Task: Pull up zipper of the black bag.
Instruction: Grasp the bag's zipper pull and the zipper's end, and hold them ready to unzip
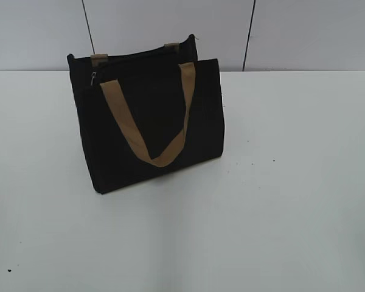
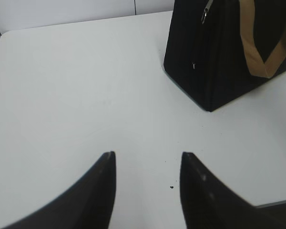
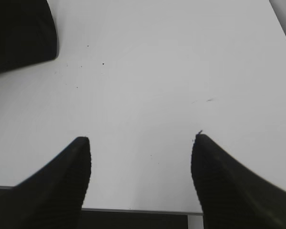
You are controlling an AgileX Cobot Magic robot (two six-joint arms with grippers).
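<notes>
The black bag [image 1: 149,125] stands upright on the white table, left of centre in the exterior view, with a tan handle [image 1: 147,118] hanging down its front. The small silver zipper [image 1: 93,78] sits at the left end of the bag's top edge. In the left wrist view the black bag [image 2: 219,57] is at the top right, with the zipper [image 2: 207,10] at its upper corner. My left gripper [image 2: 148,155] is open and empty over bare table, well short of the bag. My right gripper [image 3: 140,139] is open and empty; a corner of the bag [image 3: 21,33] shows at its top left.
The white table [image 1: 280,201] spreads around the bag. A pale wall with dark seams [image 1: 249,33] rises behind it. The table's front edge [image 3: 133,210] lies just under my right gripper. Neither arm shows in the exterior view.
</notes>
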